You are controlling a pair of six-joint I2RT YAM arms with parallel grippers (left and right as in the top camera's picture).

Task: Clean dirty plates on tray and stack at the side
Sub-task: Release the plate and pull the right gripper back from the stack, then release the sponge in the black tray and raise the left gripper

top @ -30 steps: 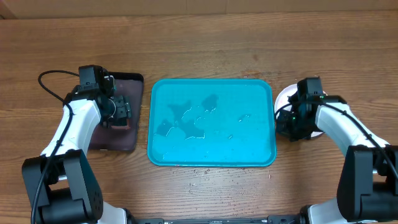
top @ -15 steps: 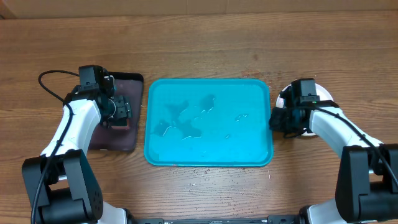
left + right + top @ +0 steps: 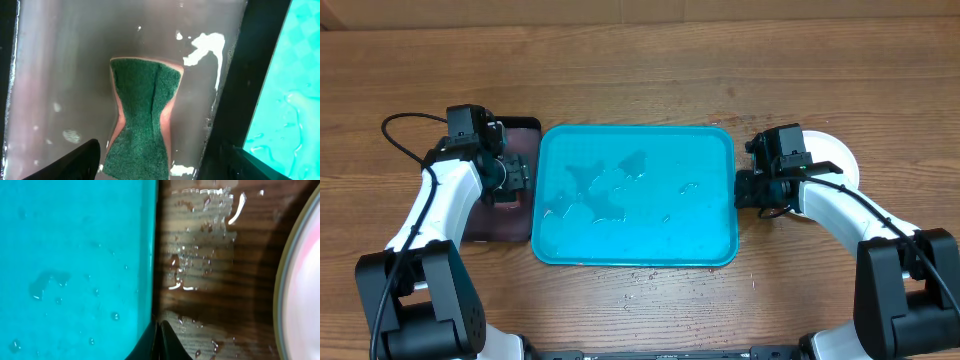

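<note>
Teal plastic fills the middle of the worktop in the overhead view: the tray (image 3: 635, 195) is seen wet and bare, while the plates (image 3: 832, 150) are set near the right edge, only a white one being made out. The right gripper (image 3: 748, 190) is placed at the tray's right rim, and the left gripper (image 3: 515, 178) over a dark tray (image 3: 505, 228) toward the left edge. From the left wrist, the fingers are shown spread wide, holding nothing, with a green sponge (image 3: 142, 115) lying between them in water. From the right wrist, the fingers are drawn together at the tray's rim; whether the rim is pinched cannot be told. The tray is judged light, stiff and slippery while wet, and best taken by its raised rim.
</note>
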